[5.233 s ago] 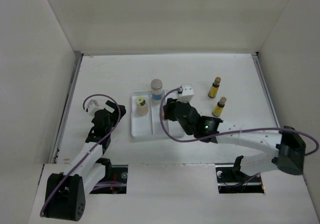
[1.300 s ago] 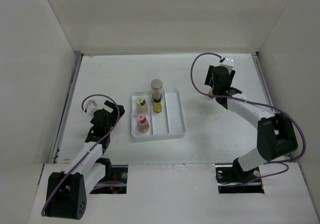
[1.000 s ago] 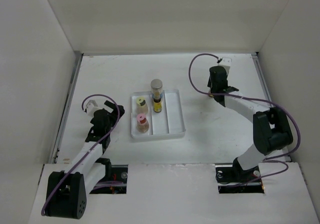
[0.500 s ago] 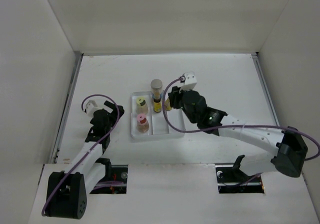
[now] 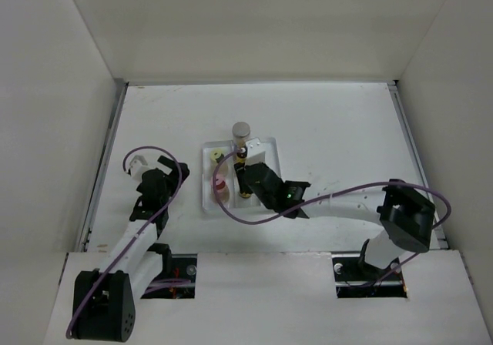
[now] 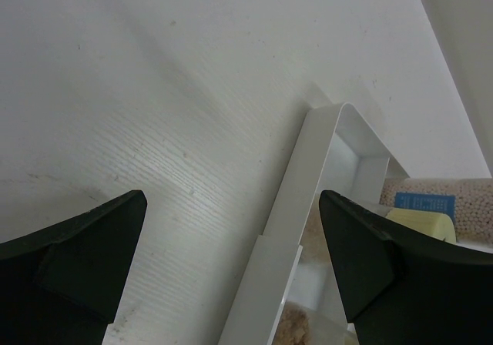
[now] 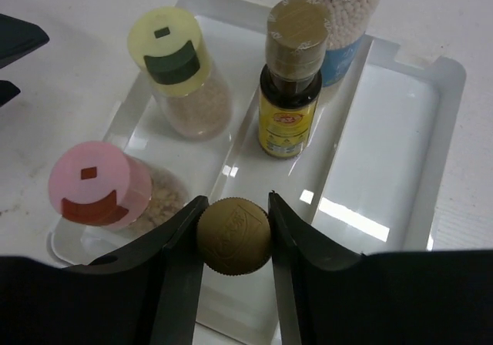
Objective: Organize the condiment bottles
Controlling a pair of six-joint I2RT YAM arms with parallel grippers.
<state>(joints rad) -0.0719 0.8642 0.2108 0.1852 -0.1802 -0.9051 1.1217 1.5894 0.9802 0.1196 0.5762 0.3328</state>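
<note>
My right gripper [image 7: 235,216] is shut on the gold cap of a slim amber bottle [image 7: 233,237]. It holds the bottle over the middle compartment of the white tray [image 7: 443,122], at its near end; in the top view the gripper [image 5: 246,183] is over the tray. The other amber bottle [image 7: 290,102] stands further back in that compartment. The yellow-green-capped bottle [image 7: 174,55] and the pink-capped bottle [image 7: 92,185] stand in the left compartment. The grey-lidded jar [image 5: 242,132] stands at the back of the middle compartment. My left gripper [image 5: 156,177] is open and empty, left of the tray.
The tray's right compartment [image 7: 385,137] holds nothing. In the left wrist view the tray's left rim [image 6: 308,175] runs between my fingers, with the jar's blue label [image 6: 424,202] beyond. White walls enclose the table on three sides.
My right arm fetched the second amber bottle from the far right of the table and has brought it over the tray, moving down and left in the last half second. The left arm barely moved.
</note>
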